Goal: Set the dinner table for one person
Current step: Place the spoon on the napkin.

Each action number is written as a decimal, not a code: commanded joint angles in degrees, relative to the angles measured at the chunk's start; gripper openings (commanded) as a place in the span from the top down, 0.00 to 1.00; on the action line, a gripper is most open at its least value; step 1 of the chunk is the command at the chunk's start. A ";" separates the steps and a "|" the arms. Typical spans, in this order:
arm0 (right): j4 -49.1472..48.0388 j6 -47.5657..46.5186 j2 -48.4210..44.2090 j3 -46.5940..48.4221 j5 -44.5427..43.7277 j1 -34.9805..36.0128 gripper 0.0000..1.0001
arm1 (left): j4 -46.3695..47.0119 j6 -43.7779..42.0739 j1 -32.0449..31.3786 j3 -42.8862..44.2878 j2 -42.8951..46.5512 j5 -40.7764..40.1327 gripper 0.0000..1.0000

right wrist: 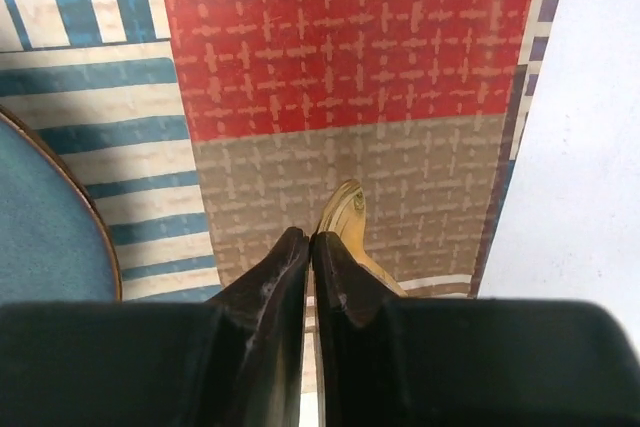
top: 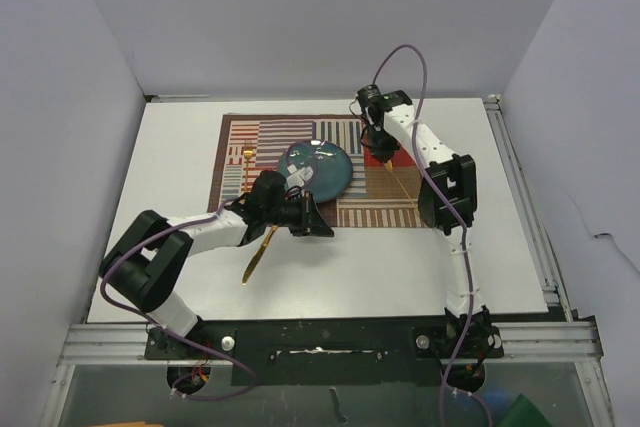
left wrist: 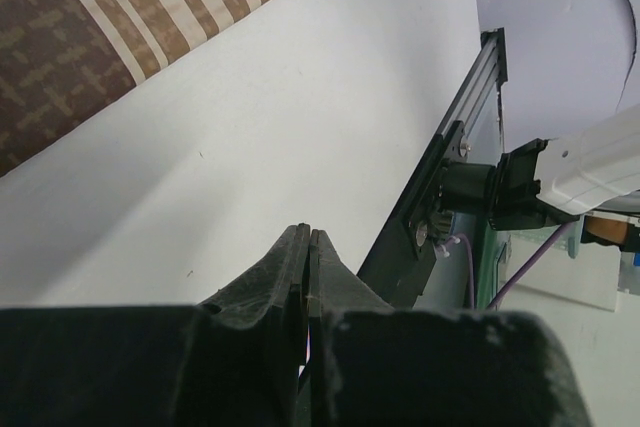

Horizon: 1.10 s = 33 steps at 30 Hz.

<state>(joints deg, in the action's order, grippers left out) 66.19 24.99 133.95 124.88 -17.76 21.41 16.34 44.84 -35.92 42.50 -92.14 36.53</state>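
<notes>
Top external is showing the dinner table (top: 400, 267) partly laid: plate (top: 318, 169) sitting mid-placemat (top: 270, 137), fork (top: 245, 162) lying left, gold utensil (top: 403, 187) lying right beneath the right gripper (top: 385, 159), fingers together, perhaps touching it. The left gripper (top: 322, 227), closed and empty, is hovering by a knife (top: 258, 255) not yet placed.

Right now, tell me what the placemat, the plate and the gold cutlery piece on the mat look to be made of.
Placemat: woven cloth, matte; the thread texture and cross-stitch patches show in the right wrist view.
Plate: probably glazed ceramic, teal; it carries glossy highlights.
Gold cutlery piece: likely metal with a gold finish, smooth and faintly shiny, though coated plastic cannot be ruled out.
</notes>
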 commanded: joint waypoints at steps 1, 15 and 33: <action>-0.18 -0.88 0.23 0.93 2.73 -1.92 0.81 | 4.56 0.52 -0.19 0.39 -0.62 1.84 1.00; -13.22 -1.65 -18.27 -31.38 3.69 -2.14 0.30 | 4.32 1.07 -1.42 2.68 -2.52 1.17 1.00; -22.24 -2.99 -18.81 -42.92 5.63 -4.58 0.61 | 0.68 -0.09 -2.14 5.08 -2.26 0.12 1.00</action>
<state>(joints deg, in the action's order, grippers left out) 47.51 22.76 115.26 82.72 -11.66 17.98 16.47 46.00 -37.85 44.64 -96.27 36.71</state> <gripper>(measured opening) 0.511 0.002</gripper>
